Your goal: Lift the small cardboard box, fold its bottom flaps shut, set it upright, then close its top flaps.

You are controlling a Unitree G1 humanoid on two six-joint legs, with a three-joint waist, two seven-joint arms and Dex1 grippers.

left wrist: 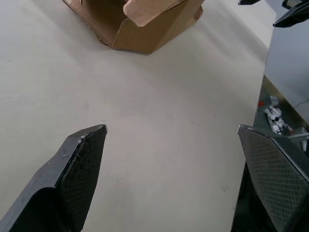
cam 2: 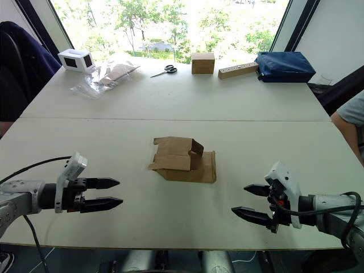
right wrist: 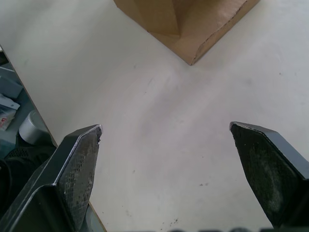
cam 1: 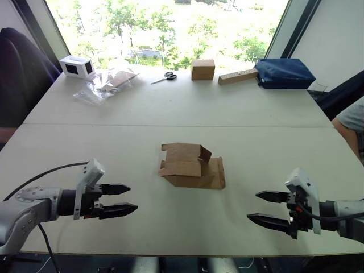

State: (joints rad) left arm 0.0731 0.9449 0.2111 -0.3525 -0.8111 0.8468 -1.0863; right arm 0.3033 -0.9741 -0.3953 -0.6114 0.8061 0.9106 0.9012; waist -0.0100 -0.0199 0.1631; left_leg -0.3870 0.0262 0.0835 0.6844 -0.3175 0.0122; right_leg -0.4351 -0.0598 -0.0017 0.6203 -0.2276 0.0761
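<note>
My left claw (cam 1: 125, 199) hangs spread and empty over the white surface (cam 1: 136, 114), to the left of the small cardboard box (cam 1: 191, 166) and nearer the front edge than it. My right claw (cam 1: 263, 207) is spread as well, holding nothing, to the right of the box and likewise nearer the front. The box lies partly flattened on the surface between both claws, flaps loose, touching neither. Well beyond it, along the window edge, sit scissors (cam 1: 164, 77), a cube-like brown box (cam 1: 203, 69), a long tan block (cam 1: 238, 76) and a blue bag (cam 1: 284, 73).
</note>
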